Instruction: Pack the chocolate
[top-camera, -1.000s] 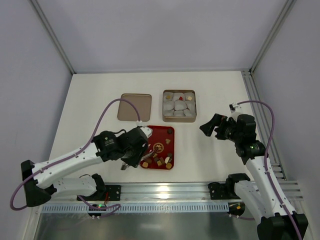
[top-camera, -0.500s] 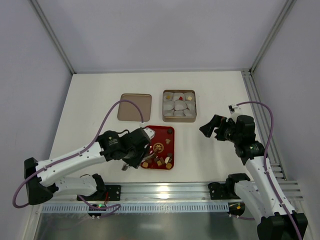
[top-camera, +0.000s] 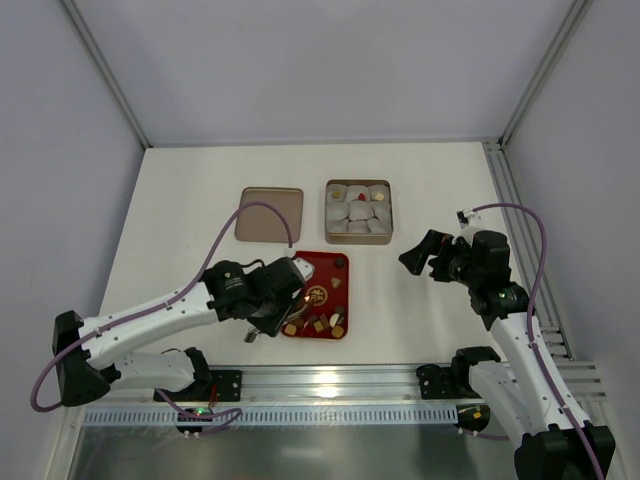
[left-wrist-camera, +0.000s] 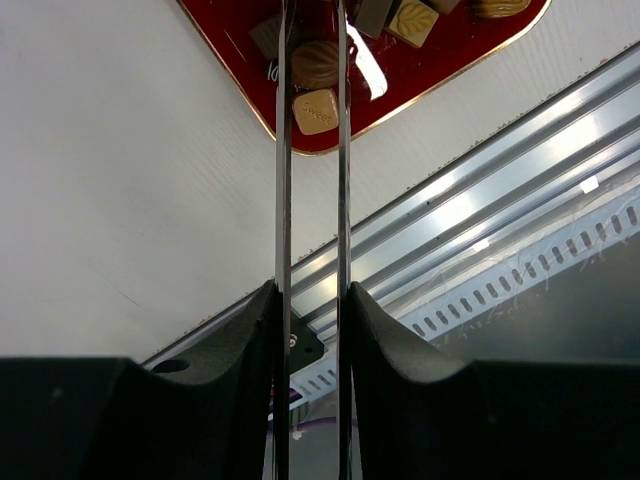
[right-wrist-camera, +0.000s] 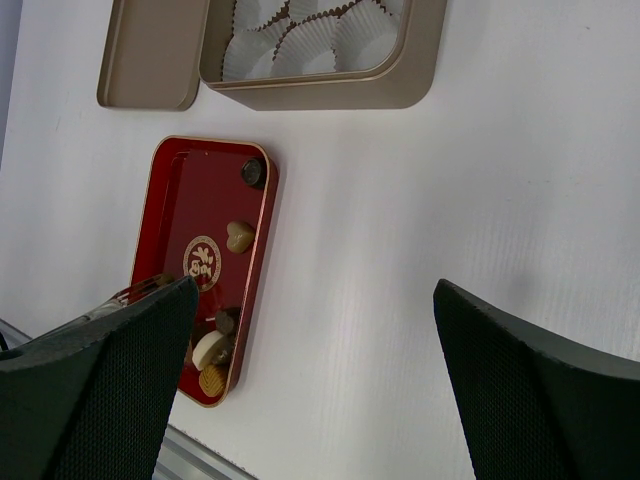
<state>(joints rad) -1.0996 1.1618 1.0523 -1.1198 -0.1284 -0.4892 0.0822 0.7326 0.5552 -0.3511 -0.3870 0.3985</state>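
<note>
The chocolate (top-camera: 318, 322) lies as several brown, tan and cream pieces on a red tray (top-camera: 318, 268), mostly at its near end. My left gripper (top-camera: 264, 322) is shut on a pair of thin metal tweezers (left-wrist-camera: 283, 150). In the left wrist view their blades reach onto the red tray (left-wrist-camera: 215, 25) and straddle a tan square piece (left-wrist-camera: 316, 110) near the tray's corner. My right gripper (top-camera: 420, 252) hovers open to the right of the tray, holding nothing. The right wrist view shows a heart-shaped piece (right-wrist-camera: 238, 236) and a round dark piece (right-wrist-camera: 251, 172) further up the tray.
A gold tin (top-camera: 357, 240) lined with white paper cups stands behind the tray, with a few pieces in its cups. Its lid (top-camera: 269, 214) lies to the left. The aluminium rail (top-camera: 330, 378) runs along the near table edge, close to the tray.
My left arm has crept a little to the right toward the tray, and the tweezer blades have drawn closer together. The right arm has not moved.
</note>
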